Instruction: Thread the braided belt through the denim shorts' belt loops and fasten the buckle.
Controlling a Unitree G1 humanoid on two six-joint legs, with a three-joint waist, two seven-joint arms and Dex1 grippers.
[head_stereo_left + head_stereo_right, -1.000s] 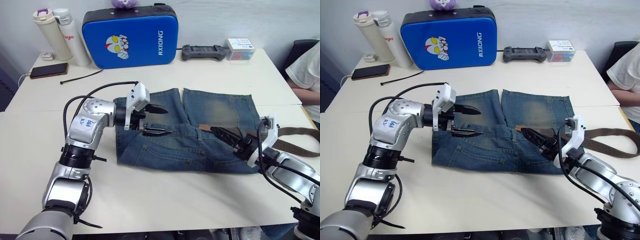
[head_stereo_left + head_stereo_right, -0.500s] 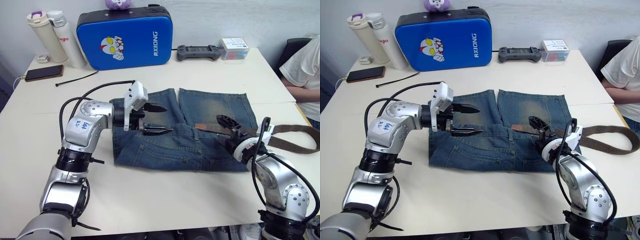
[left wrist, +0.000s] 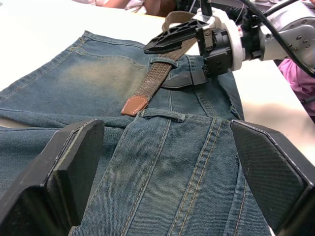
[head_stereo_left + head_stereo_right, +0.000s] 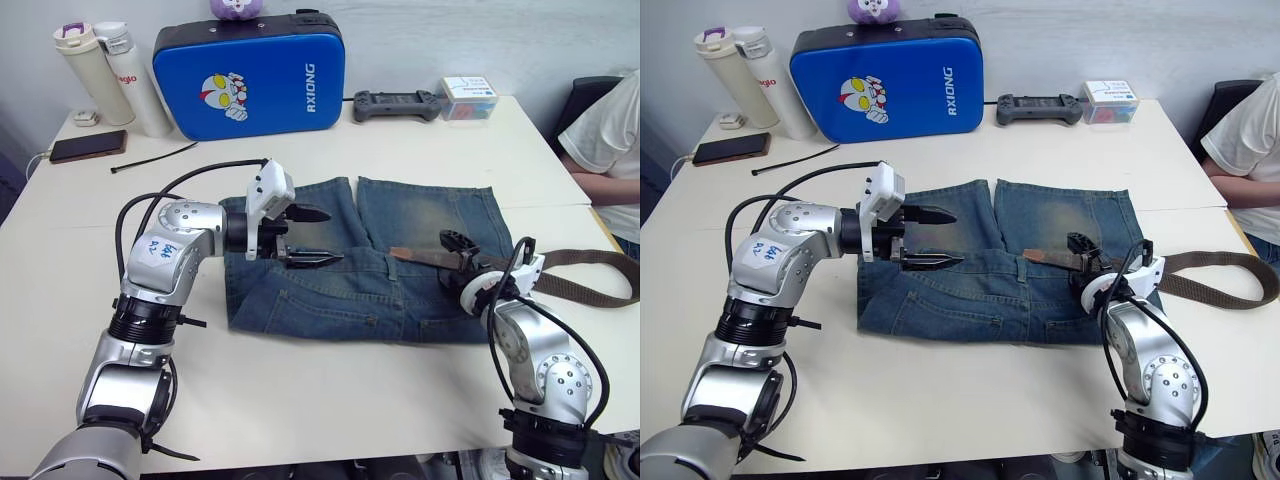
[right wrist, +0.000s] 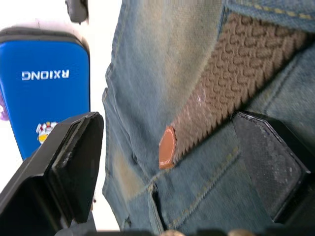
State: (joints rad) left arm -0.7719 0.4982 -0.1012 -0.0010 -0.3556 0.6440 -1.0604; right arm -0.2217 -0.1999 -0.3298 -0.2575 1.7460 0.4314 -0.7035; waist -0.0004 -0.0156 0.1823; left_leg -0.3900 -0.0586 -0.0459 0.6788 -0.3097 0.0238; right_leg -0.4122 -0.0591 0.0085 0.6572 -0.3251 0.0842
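The denim shorts (image 4: pixel 370 285) lie flat mid-table, waistband across the middle. The braided belt (image 3: pixel 155 81) comes in from the right (image 4: pixel 590 265), passes under one of the belt loops (image 3: pixel 163 61) and ends in a brown leather tip (image 3: pixel 134 104) just short of another loop (image 3: pixel 162 114). My right gripper (image 4: pixel 450 255) is open, a finger on either side of the belt near the threaded loop. My left gripper (image 4: pixel 315 236) hovers open over the shorts' left half, pointing at the belt tip. The buckle is out of view.
A blue case (image 4: pixel 250 70), two bottles (image 4: pixel 135 70), a phone (image 4: pixel 85 147), a black cable tie (image 4: pixel 160 157), a game controller (image 4: pixel 392 103) and a small box (image 4: pixel 470 97) line the far side. A person (image 4: pixel 610 130) sits at the right edge.
The camera has shifted. My right arm has swung round and its gripper now stands over the belt from a steeper angle. The left gripper and the belt tip have hardly moved.
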